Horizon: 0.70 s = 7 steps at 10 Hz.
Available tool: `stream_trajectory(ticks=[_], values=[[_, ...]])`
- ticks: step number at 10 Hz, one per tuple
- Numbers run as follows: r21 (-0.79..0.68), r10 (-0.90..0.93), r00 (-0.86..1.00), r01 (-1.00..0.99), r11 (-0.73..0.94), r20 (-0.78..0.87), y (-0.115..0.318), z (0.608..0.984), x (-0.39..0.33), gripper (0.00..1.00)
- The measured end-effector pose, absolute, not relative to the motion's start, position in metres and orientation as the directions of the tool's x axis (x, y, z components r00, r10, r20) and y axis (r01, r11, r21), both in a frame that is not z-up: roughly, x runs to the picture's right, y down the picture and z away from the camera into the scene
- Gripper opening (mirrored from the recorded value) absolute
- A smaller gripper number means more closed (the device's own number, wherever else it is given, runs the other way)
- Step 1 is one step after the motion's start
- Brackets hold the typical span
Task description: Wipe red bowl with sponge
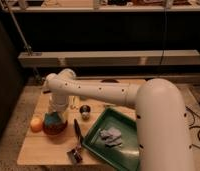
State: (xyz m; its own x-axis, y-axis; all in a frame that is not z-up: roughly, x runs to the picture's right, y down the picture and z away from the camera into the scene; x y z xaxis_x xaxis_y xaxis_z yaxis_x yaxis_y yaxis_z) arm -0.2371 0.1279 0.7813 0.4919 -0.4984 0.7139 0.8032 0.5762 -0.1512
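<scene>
Red bowl [56, 130] on tabletop [40, 150]. End effector [55, 115] right above red bowl, at teal sponge [51, 120] inside it; grip state can't tell. Orange [36, 124] just left of bowl, green tray [95, 138] to its right.

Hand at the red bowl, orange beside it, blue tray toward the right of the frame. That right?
Not quite. The camera view shows the tray is green, not blue. The rest holds: the hand is at the red bowl, the orange sits beside it, and the tray lies toward the right of the frame.
</scene>
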Motion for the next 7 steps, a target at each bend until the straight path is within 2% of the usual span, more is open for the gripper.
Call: stream_trajectory(ticks=[3,7], values=[[-0.106,-0.517,0.440,0.826,0.553,0.734,0.128,0.781,-0.268,0.00],[-0.053,-0.535,0.352,0.867,0.495,0.768,0.144,0.760,-0.277,0.00]])
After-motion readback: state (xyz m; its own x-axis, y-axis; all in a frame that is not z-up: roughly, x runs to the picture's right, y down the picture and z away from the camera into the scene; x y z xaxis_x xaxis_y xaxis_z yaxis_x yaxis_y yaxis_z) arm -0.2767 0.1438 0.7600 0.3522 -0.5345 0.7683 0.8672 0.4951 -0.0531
